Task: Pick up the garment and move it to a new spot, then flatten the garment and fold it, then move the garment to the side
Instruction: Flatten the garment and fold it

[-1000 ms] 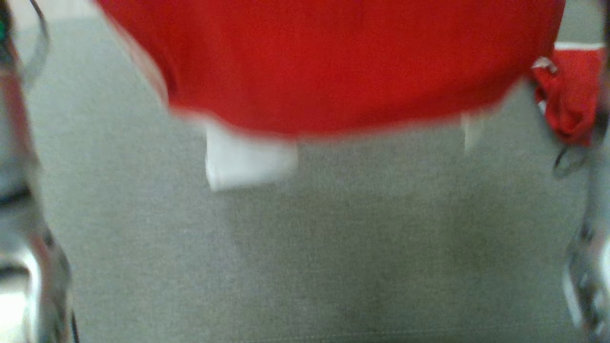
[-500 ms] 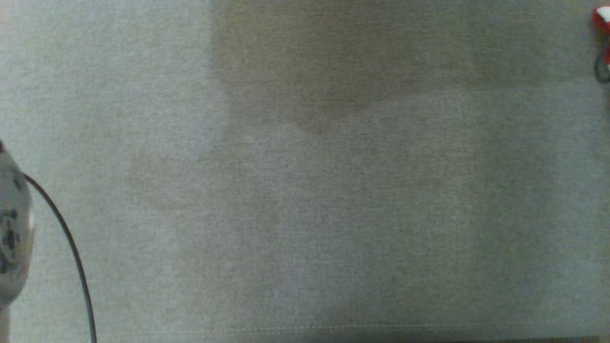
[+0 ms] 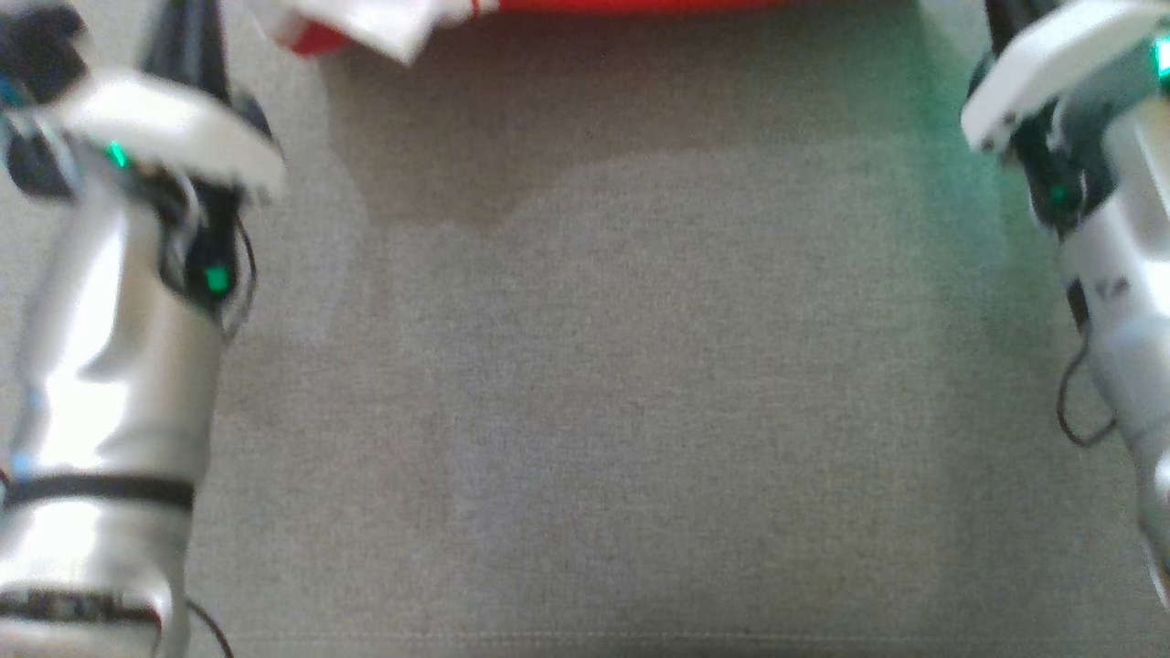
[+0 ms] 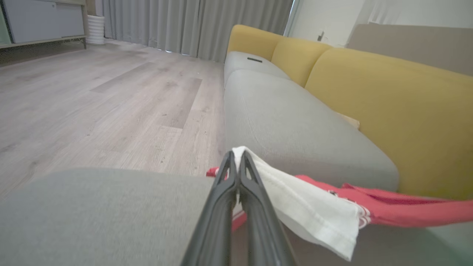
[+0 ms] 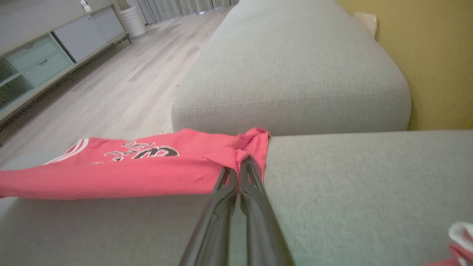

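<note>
Holding the shirt (image 5: 147, 173) stretched out between both grippers, the robot had it over the far end of the grey seat cushion (image 3: 585, 411). The left gripper (image 4: 236, 153) had its two dark fingers pinched tight together on the edge of a white sleeve, which drooped down toward the cushion beside them. The right gripper (image 5: 240, 160) was closed just as tight on a bunched-up bit of red fabric at the shirt's other end.

From the right wrist camera the red body ran out flat and taut, black white-edged lettering facing up, with a shadow on the cushion underneath, so it looked lifted a little off it. From the head camera I could see the shirt as a red strip and a white sleeve at the top of the picture, blurry, with both pale arms along the cushion's two sides. A smaller red-and-white cloth (image 5: 456, 247) lay on the cushion on the right gripper's side, well apart from the shirt.
</note>
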